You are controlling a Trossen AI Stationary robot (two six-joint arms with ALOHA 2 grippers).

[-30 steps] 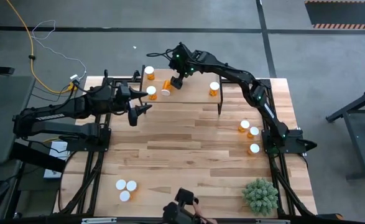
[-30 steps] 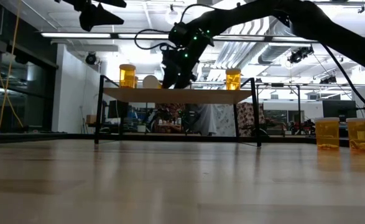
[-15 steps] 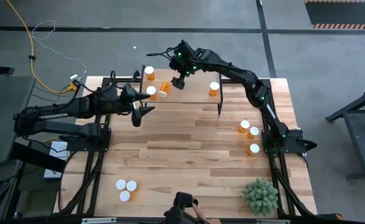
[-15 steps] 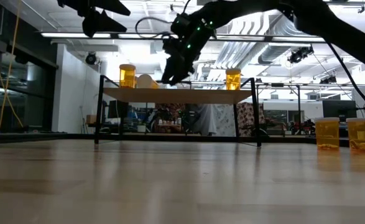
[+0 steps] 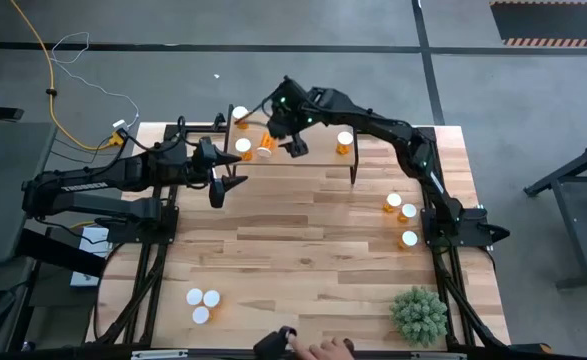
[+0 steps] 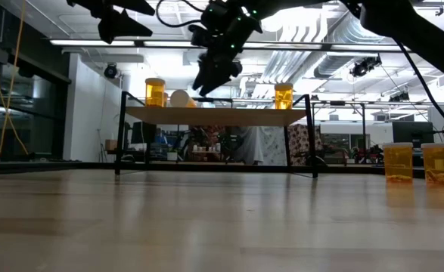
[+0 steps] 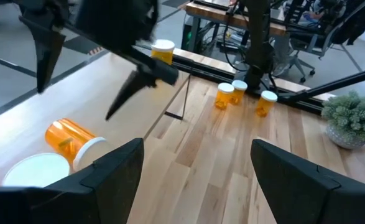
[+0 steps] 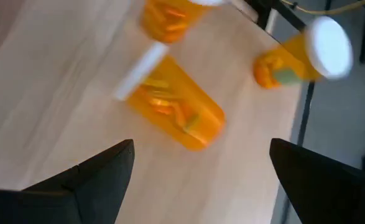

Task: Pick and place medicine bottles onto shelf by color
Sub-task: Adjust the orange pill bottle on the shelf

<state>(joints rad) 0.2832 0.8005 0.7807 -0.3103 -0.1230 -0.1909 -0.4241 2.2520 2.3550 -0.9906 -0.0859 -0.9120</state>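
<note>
Hovering above the shelf at the tabletop's far edge, my right jaws stand wide open and empty. One medicine bottle lies tipped on the shelf below. My left jaws wait open, empty, beside the shelf's left end.

Wood-plank table. Spiky green plant at its near right corner. Yellow cable and thin white cable on the grey floor beyond the table's left side. A person's hand at the near edge.
</note>
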